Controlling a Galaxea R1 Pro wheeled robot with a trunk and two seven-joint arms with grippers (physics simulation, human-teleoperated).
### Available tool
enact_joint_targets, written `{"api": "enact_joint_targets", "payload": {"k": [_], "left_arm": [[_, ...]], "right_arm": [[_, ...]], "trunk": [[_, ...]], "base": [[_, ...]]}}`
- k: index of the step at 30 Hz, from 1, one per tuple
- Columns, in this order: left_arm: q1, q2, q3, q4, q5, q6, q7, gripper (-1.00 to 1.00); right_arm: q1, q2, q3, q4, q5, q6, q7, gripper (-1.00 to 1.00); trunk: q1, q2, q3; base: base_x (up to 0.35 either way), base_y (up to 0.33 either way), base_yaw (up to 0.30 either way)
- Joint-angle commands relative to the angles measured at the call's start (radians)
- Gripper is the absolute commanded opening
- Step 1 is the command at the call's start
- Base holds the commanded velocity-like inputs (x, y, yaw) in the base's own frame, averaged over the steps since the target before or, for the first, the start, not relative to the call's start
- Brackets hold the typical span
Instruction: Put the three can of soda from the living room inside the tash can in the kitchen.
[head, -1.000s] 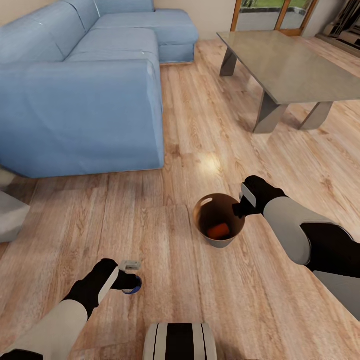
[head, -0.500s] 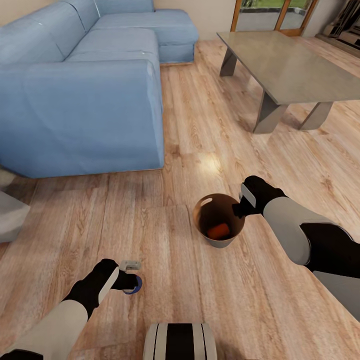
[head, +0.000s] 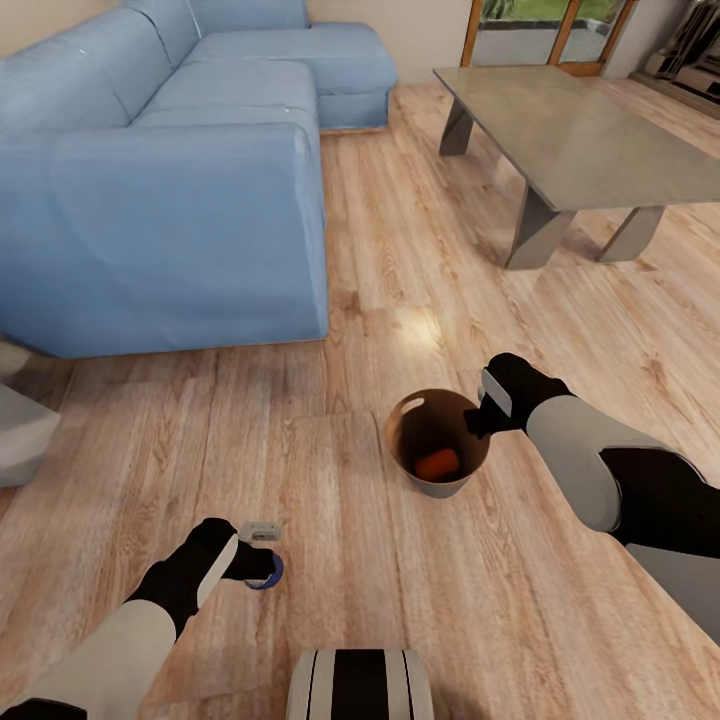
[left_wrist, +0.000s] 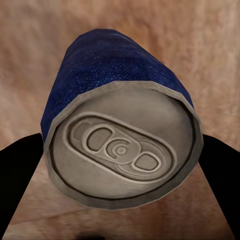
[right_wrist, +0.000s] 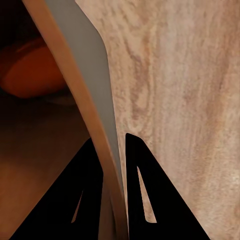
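Held up above the wooden floor (head: 400, 250) of the living room, the tash can (head: 436, 486) is a small round tapered bin, grey outside and brown inside, with a handle slot near its far rim. One orange can of soda (head: 437, 463) lies on its side at the bottom of it; in the right wrist view the same orange can (right_wrist: 30, 75) shows as a rounded shape behind the bin's wall (right_wrist: 85, 100).

The right gripper (head: 474, 420) is pressed together on the right rim of the bin, one dark finger (right_wrist: 80, 200) inside the wall and the other outside it.

The left gripper (head: 268, 570) is low over the floor, in front of the robot and well apart from the bin, pinching a blue can of soda (head: 272, 572). In the left wrist view the blue can (left_wrist: 120, 125) shows its silver top and pull tab toward the camera, with a dark finger (left_wrist: 20, 175) at either side of it.

A blue sofa (head: 160, 170) stands beyond at the left and a grey coffee table (head: 580, 130) at the far right.

Against the pictures of a second and half a second ago, both arms, the bin and the cans lie as they did; nothing has visibly shifted.
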Motion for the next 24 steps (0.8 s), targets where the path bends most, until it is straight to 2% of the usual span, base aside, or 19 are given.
{"api": "enact_joint_targets", "payload": {"k": [1, 24], "left_arm": [[-0.001, -0.001, -0.001, 0.001, 0.001, 0.000, 0.000, -1.00], [-0.001, -0.001, -0.013, 0.000, -0.002, 0.003, -0.004, -1.00]], "right_arm": [[0.037, 0.033, -0.047, -0.012, -0.008, 0.000, 0.008, -1.00], [0.040, 0.036, -0.047, -0.011, -0.009, 0.000, 0.008, -1.00]], "trunk": [[0.012, 0.000, 0.004], [0.001, 0.006, 0.092]], "base": [[0.000, 0.000, 0.000], [0.000, 0.000, 0.000]]}}
